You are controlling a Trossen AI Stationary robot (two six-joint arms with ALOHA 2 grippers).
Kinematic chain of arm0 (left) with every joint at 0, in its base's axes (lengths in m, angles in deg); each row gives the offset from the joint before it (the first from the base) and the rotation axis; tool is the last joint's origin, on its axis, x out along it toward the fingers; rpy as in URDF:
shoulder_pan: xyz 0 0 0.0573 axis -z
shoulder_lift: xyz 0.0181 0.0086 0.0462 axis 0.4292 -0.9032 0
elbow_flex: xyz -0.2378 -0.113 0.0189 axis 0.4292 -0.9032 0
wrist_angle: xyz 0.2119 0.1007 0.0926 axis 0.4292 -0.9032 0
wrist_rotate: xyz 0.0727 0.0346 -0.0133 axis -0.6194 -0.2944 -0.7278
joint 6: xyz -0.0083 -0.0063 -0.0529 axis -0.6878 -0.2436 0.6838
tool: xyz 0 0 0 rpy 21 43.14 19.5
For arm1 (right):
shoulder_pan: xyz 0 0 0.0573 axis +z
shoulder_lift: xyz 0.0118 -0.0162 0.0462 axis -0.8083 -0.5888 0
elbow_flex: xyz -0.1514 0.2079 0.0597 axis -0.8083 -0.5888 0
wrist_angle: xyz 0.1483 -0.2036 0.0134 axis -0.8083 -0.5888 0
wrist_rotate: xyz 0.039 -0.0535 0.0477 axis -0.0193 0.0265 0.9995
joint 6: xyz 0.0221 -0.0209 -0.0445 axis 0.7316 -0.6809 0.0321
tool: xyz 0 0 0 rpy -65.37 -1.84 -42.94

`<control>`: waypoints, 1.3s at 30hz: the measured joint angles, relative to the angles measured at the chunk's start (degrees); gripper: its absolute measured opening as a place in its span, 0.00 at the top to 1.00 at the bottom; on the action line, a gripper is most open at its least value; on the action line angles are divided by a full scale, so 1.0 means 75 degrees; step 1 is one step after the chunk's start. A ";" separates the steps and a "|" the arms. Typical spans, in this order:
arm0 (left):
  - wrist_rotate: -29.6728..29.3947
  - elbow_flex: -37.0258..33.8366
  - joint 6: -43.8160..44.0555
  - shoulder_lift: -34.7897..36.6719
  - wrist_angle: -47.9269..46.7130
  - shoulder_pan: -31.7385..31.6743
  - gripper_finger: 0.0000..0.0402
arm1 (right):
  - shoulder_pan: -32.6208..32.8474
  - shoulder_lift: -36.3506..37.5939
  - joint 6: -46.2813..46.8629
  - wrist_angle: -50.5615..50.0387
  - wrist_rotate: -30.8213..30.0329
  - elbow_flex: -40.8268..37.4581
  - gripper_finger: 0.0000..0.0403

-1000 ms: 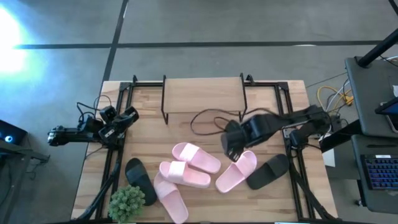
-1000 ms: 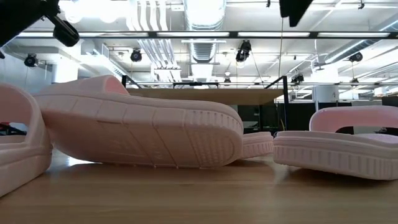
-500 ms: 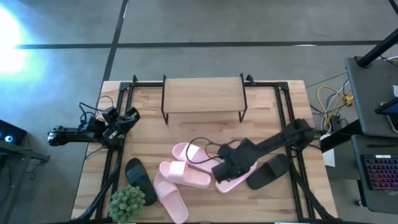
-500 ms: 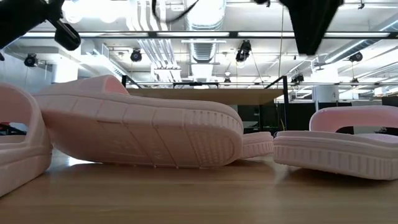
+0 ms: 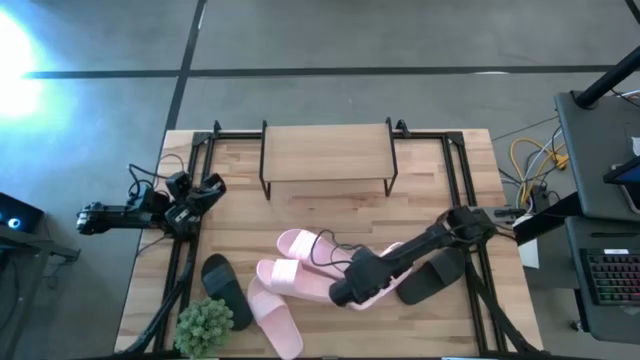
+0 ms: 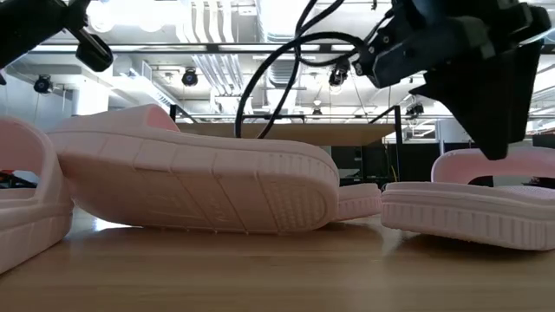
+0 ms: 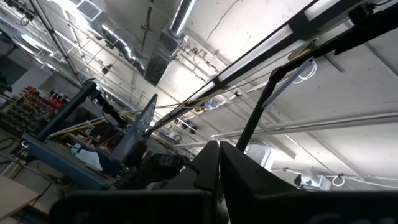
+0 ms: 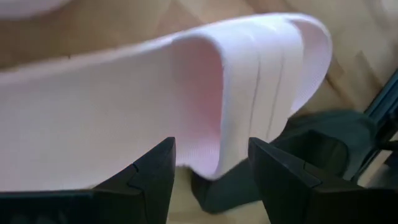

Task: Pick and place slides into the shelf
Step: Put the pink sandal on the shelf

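My right gripper is open and low over a pale pink slide on the table's near right part. In the right wrist view its fingers stand on either side of the edge of that slide's strap. Three more pink slides lie overlapping near the middle. One black slide lies right of the gripper, another near the left. The shelf stands at the far middle with its top board bare. My left gripper is shut and parked at the left edge, pointing up. My right gripper comes from above, slanting toward the table's near left, and straddles the pink slide's strap. I cannot tell whether its fingers touch the strap. The slide lies flat on the table.
A small green plant stands at the near left corner. Black frame rails run along both sides of the table. A black cable loops above the slides behind my right gripper. Bare wood lies between the shelf and the slides.
My right gripper has travelled from the table's middle toward the near edge, and has come down over the pink slide on the right. Its cable has followed. The slides have kept their places.
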 joint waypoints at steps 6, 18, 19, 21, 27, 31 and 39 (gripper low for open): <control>-0.0133 0.0010 0.0014 0.0000 0.0006 0.0000 1.00 | 0.0032 0.0000 0.0238 0.0003 -0.0853 -0.0179 0.52; -0.0317 0.0013 0.0011 -0.0015 0.0012 0.0003 1.00 | 0.0034 -0.0003 -0.0092 0.0005 -0.1223 -0.1649 0.52; -0.0330 0.0013 0.0011 -0.0015 0.0012 0.0003 1.00 | 0.0035 -0.0006 -0.0195 0.0004 -0.1240 -0.1698 0.53; -0.0409 0.0013 0.0011 -0.0015 0.0012 0.0003 1.00 | 0.0035 -0.0006 -0.0334 0.0003 -0.1328 -0.1739 0.57; -0.0501 0.0013 0.0011 -0.0012 0.0009 0.0003 1.00 | 0.0037 -0.0006 -0.0640 0.0000 -0.2148 -0.1740 0.84; -0.0501 0.0016 0.0010 -0.0015 0.0006 0.0003 1.00 | 0.0067 0.0016 -0.0701 0.0036 -0.2670 -0.1743 0.96; -0.0501 0.0016 0.0011 -0.0023 0.0000 0.0000 1.00 | 0.0327 0.1064 0.0032 0.0063 -0.4529 -0.1609 0.97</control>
